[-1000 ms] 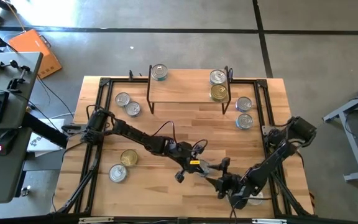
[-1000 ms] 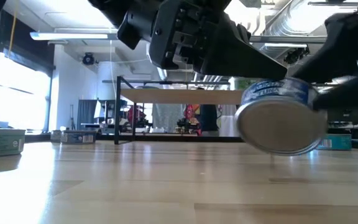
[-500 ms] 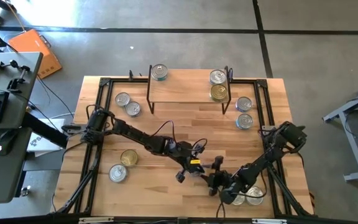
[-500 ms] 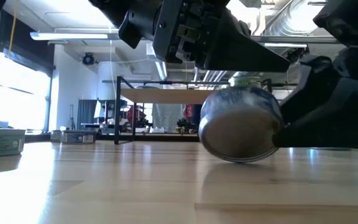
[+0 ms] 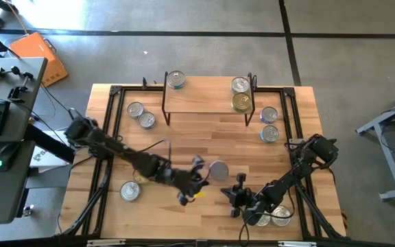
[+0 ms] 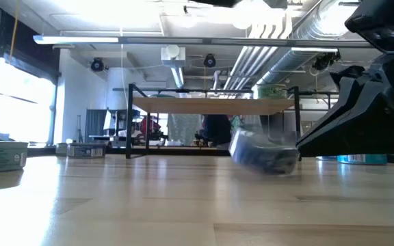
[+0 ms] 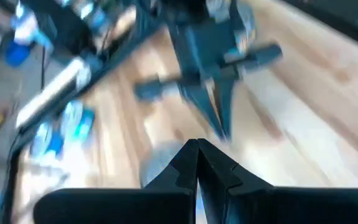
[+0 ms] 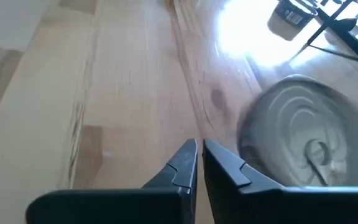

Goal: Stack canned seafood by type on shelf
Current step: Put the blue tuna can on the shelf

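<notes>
One silver-topped can (image 5: 218,170) lies loose and blurred on the tabletop between my two grippers; the low view shows this can (image 6: 265,154) tilted. My right gripper (image 5: 236,194) is shut just near of it, and in its wrist view the can (image 8: 303,143) sits beside the shut fingers (image 8: 199,152). My left gripper (image 5: 208,182) is shut to the can's left, touching nothing. The shelf (image 5: 204,103) stands at the far edge, with one can (image 5: 175,79) on its left end and two cans (image 5: 240,93) on its right end.
Two cans (image 5: 141,115) lie left of the shelf and two (image 5: 269,124) right of it. A gold-topped can (image 5: 141,173) and a silver one (image 5: 129,191) sit near left. More cans (image 5: 274,217) lie under my right arm. A black frame (image 5: 115,92) rims the table.
My right gripper has shut and moved a little toward the table's left. The can, earlier lifted clear between the grippers, has dropped to the tabletop and shifted toward the far left. My left arm has pulled back toward the table's left edge.
</notes>
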